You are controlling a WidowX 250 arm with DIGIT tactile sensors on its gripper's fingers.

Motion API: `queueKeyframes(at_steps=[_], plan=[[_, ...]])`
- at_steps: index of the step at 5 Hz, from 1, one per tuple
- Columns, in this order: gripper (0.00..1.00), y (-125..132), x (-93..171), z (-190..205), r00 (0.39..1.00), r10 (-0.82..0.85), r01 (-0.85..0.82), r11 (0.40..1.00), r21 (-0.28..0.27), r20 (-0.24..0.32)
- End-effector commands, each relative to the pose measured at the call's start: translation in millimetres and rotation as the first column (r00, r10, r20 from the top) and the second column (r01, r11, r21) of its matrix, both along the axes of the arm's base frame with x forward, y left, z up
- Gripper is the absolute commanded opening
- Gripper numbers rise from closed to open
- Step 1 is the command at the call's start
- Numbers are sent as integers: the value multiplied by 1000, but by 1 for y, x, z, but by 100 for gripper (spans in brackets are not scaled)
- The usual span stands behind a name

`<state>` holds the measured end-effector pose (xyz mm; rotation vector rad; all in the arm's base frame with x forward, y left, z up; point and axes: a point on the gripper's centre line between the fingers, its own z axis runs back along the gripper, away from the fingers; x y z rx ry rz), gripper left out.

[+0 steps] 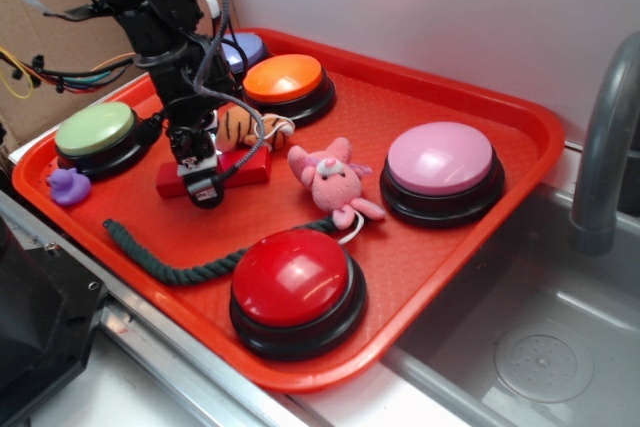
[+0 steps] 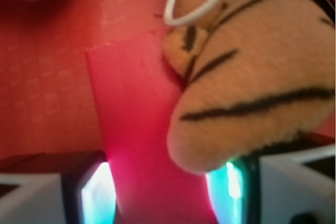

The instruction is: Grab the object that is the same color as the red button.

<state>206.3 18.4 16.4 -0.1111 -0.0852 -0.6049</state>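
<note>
On the red tray, the glossy red button sits at the near edge. The plain, flat red block lies toward the left edge, touching the striped tiger toy. The gripper straddles it, jaws parted beside its sides.

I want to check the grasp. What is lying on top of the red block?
A striped tiger toy overlaps one edge of the block. The gripper straddles the block; the part beneath the toy is hidden.

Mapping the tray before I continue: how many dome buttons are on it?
5: red button front; pink button right; orange button back; green button left; bluish one behind the arm, mostly hidden.
</note>
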Motion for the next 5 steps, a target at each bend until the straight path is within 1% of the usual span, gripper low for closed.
queueKeyframes(at_steps=[1,2,3,4,5], plan=[[0,12,6,56,975,221,-221,975,-6,-6],[0,15,6,83,926,376,-375,926,37,-30],[0,13,-2,124,866,501,-500,866,12,-16],[0,0,-9,150,854,519,-521,850,-78,-43],[0,-14,-14,167,837,547,-544,831,-114,-9]])
